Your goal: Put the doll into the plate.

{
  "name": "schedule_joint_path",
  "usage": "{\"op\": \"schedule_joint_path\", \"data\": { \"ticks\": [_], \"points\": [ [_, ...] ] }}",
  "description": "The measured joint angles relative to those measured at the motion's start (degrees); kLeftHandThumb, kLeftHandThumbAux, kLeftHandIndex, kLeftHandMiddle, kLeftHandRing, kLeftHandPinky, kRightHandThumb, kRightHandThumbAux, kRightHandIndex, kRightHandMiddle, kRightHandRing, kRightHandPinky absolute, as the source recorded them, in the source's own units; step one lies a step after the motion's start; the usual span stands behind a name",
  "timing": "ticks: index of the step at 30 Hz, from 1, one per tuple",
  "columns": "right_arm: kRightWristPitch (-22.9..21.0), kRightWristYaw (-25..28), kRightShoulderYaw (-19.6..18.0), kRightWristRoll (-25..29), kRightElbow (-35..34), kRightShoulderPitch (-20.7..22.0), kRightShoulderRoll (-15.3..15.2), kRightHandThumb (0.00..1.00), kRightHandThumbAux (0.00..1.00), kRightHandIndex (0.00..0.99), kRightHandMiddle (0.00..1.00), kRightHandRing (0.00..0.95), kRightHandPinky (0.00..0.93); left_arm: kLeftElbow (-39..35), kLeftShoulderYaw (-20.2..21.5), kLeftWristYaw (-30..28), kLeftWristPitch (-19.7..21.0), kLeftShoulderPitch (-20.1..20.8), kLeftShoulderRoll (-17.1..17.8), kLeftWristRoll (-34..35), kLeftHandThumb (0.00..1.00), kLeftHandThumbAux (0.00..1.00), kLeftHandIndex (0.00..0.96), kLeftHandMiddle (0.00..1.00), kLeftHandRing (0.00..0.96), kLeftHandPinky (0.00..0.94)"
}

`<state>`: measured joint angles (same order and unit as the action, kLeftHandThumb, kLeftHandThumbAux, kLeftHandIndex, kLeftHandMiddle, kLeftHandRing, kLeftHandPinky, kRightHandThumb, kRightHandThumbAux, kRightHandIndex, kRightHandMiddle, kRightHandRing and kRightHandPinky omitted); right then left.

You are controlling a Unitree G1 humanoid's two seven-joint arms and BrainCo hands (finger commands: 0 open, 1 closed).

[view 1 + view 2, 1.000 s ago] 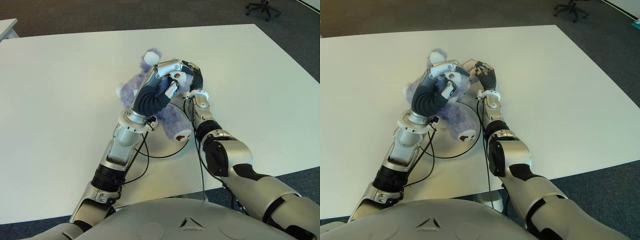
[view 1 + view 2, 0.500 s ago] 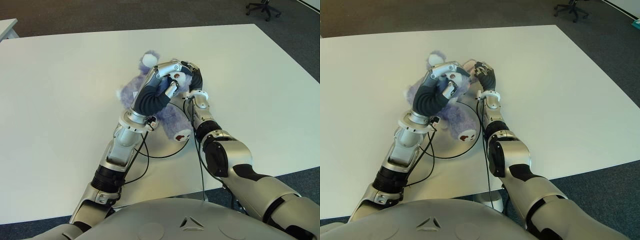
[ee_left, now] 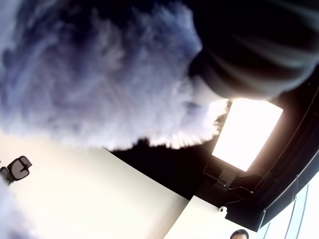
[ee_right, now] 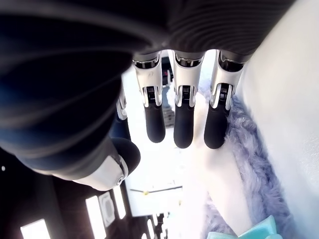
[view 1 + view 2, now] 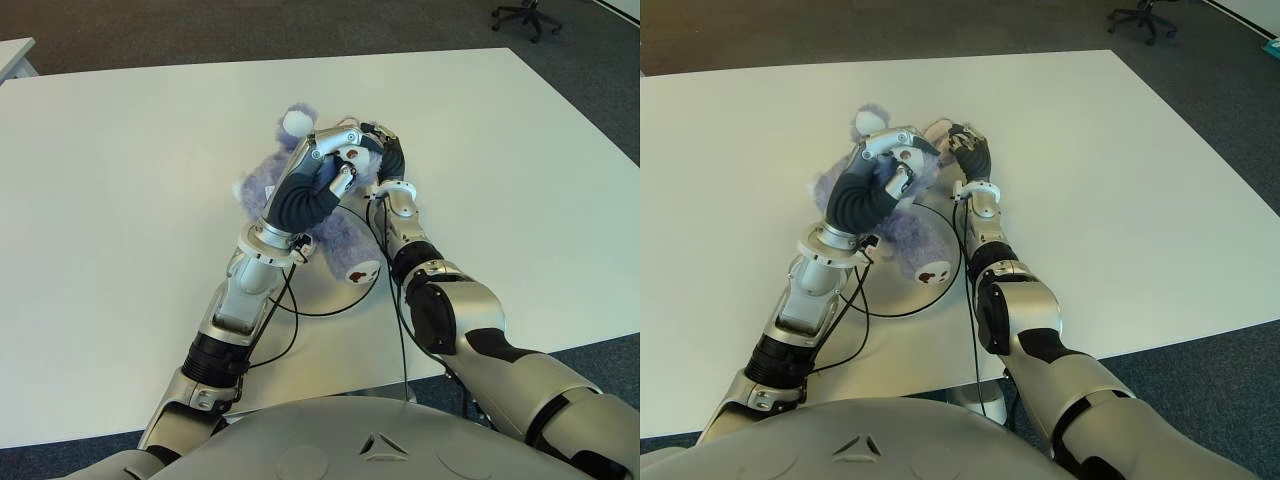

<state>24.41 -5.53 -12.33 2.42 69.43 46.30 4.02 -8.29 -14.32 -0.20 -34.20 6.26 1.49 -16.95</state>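
Observation:
A fluffy purple doll (image 5: 262, 180) lies on the white table (image 5: 120, 200) in front of me, one pale-soled foot (image 5: 357, 272) pointing toward me. My left hand (image 5: 335, 165) sits on top of it with its fingers curled into the fur; the left wrist view is filled with purple fur (image 3: 99, 74) at its upper left. My right hand (image 5: 385, 150) is at the doll's head on its right side, with straight fingers (image 4: 182, 124) beside the fur (image 4: 249, 164) and holding nothing. I cannot make out a plate apart from the white tabletop.
Black cables (image 5: 300, 310) loop from my left wrist over the table near the doll's foot. Dark carpet surrounds the table, with an office chair (image 5: 527, 15) at the far right and another table's corner (image 5: 15, 55) at the far left.
My left hand and the doll have barely moved. The right hand has stayed at the doll's head.

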Motion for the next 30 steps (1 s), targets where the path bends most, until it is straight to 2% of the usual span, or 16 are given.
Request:
{"op": "schedule_joint_path", "data": {
  "ticks": [30],
  "points": [
    [0.0,-0.1,0.8,-0.2,0.3,-0.1,0.0,0.692,0.739,0.397,0.187,0.18,0.22,3.5,-0.2,0.0,-1.8,0.2,1.2,0.0,0.853,0.665,0.399,0.545,0.813,0.833]
  ]
}}
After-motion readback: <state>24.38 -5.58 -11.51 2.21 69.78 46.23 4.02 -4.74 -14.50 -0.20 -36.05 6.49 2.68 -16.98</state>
